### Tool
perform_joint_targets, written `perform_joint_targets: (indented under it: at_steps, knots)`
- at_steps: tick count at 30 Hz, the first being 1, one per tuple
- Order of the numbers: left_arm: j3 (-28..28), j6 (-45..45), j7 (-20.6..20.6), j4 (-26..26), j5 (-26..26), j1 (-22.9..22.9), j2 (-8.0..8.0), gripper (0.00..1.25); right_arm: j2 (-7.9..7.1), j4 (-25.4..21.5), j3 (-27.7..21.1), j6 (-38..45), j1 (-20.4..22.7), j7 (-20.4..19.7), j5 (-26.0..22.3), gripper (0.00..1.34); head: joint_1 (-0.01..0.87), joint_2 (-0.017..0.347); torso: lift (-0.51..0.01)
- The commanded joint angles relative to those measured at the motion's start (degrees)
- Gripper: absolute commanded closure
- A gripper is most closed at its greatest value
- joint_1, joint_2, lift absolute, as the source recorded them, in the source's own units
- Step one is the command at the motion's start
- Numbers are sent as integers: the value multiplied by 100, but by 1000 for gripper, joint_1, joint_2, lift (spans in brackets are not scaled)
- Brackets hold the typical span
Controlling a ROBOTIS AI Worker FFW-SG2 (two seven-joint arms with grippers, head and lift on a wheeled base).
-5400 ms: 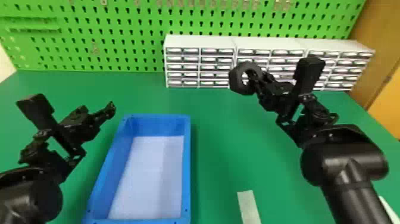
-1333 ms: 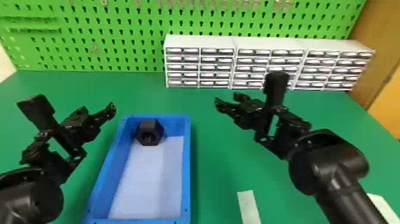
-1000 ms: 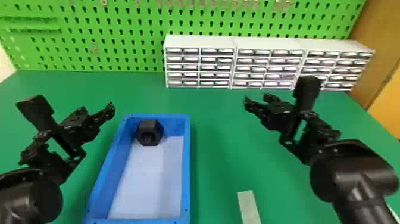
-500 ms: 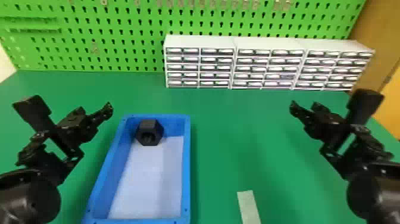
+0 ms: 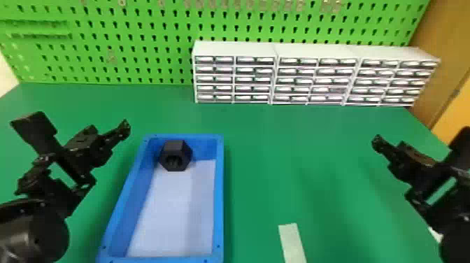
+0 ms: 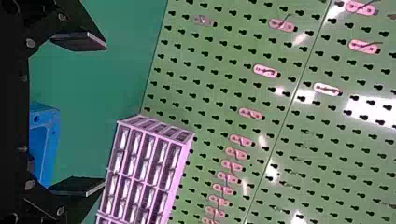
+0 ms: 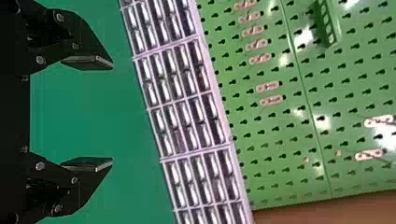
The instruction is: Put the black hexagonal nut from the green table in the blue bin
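Black hexagonal nut (image 5: 176,155), head view: inside the far part of the bin, its six-sided outline and dark central hole turned toward the camera; it hides part of the bin's interior. Whether it touches the walls cannot be told.
Blue bin (image 5: 219,196), head view: on the green tabletop (image 5: 279,140), between the two arms; near rim partly cut off by the lower edge.
Left gripper (image 5: 109,130), head view: above the tabletop, just beside the bin's left side; fingers parted.
Right gripper (image 5: 389,143), head view: over the tabletop's right side, well apart from the bin; fingers parted, arm cut off at the edge.
Pale strip (image 5: 293,241), head view: on the tabletop to the right of the bin, near end cut off.
White drawer cabinets (image 5: 234,49), head view: along the back, before the green pegboard (image 5: 105,38); drawer contents hard to make out.
Left gripper (image 6: 105,115), left wrist view: fingers spread wide, tabletop visible between them.
Blue bin, left wrist view: one corner visible, the rest hidden behind the gripper's body or cut off.
White drawer cabinets, left wrist view: partly visible beyond the fingers, cut off by the edge.
Right gripper (image 7: 112,114), right wrist view: fingers spread wide over the tabletop.
White drawer cabinets, right wrist view: beyond the fingertips, row cut off at both ends.
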Motion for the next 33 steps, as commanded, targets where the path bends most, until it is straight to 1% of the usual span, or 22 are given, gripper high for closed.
perform_joint_targets:
  at_steps: [1,2,4,8,15,20,26,31,33]
  knots:
    - [11,0,0,-12,0,0,0,240,-180,0,-26,276,13,13,-216,524,692,9,-97]
    - [11,0,0,-12,0,-9,0,240,-233,0,-8,338,13,13,-269,524,692,9,-97]
    - [11,0,0,-12,0,-18,0,240,-286,0,9,426,4,13,-312,524,692,9,-97]
    - [11,0,0,-12,-17,-18,0,240,-312,18,-26,575,-22,39,-383,524,692,9,-97]
    - [20,0,0,-38,-17,-27,0,240,-215,44,-158,663,-48,171,-356,524,692,9,-97]
    - [64,-9,0,-91,-26,-35,0,240,-92,53,-202,645,-92,232,-181,524,692,9,-97]
    - [72,-26,0,-100,-17,-27,0,240,13,79,-193,628,-136,312,-66,524,692,9,-97]
    - [81,-35,9,-108,-17,-27,0,240,84,123,-175,575,-136,320,-22,524,692,9,-97]
    - [64,-26,9,-108,0,-35,0,240,84,132,-158,575,-154,320,-5,524,692,9,-97]
